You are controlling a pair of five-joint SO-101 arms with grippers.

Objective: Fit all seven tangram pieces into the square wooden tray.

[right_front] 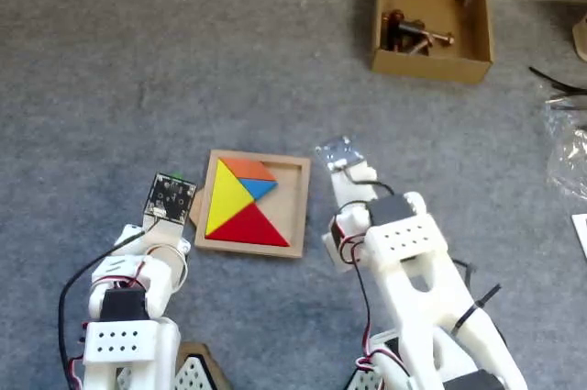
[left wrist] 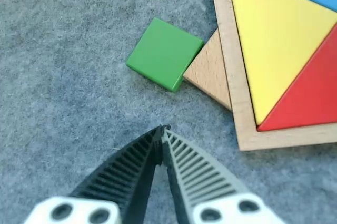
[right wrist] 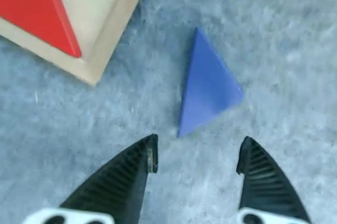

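Observation:
The square wooden tray [right_front: 292, 211] lies mid-table on grey carpet and holds an orange piece [right_front: 246, 168], a light blue piece [right_front: 259, 188], a yellow triangle [right_front: 226, 199] and a red triangle [right_front: 249, 225]; its right part is bare. Just outside the tray rim [left wrist: 231, 84] lie a green square [left wrist: 164, 52] and a plain wooden triangle [left wrist: 210, 72], touching each other. My left gripper [left wrist: 161, 129] is shut and holds nothing, a little short of them. A dark blue triangle [right wrist: 208, 84] lies off the tray corner [right wrist: 105, 45]. My right gripper [right wrist: 198, 153] stands open just before it.
A cardboard box [right_front: 431, 23] with metal parts sits at the back right. Clear plastic [right_front: 569, 161] and cables lie at the right edge. The left arm [right_front: 138, 280] and right arm [right_front: 404, 243] flank the tray at the front.

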